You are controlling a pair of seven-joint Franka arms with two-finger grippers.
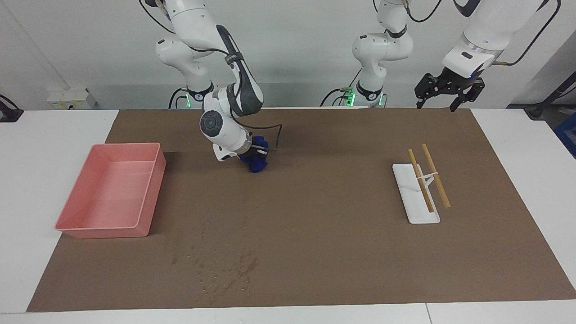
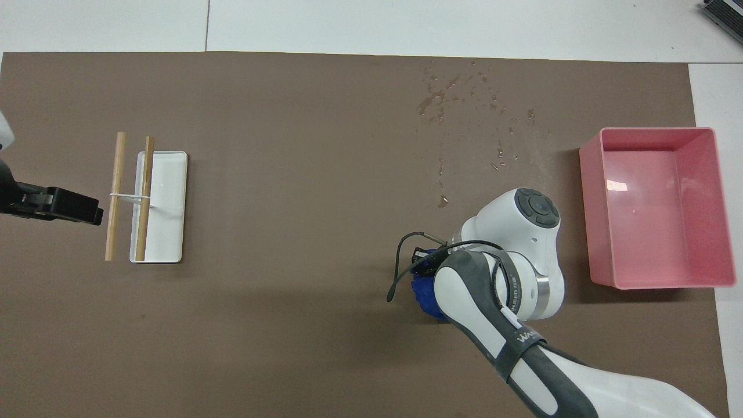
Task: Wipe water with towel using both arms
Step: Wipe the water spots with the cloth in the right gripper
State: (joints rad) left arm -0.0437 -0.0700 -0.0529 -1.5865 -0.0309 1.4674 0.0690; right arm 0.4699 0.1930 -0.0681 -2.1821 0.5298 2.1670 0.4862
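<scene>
Risk: the blue towel (image 1: 256,163), bunched in the right pincer (image 1: 254,154) pinching it, hung over the brown mat (image 1: 315,234) well short of the water splashes (image 1: 225,270); a small wad could smear rather than absorb them. Left pincer (image 1: 443,104) waited spread over the mat's corner. In the overhead view the right wrist hid the grip, and only the left pincer's tip showed.

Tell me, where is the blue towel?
The right claw holds the blue towel over the brown mat, beside the pink tub, nearer the robots than the water drops.
</scene>
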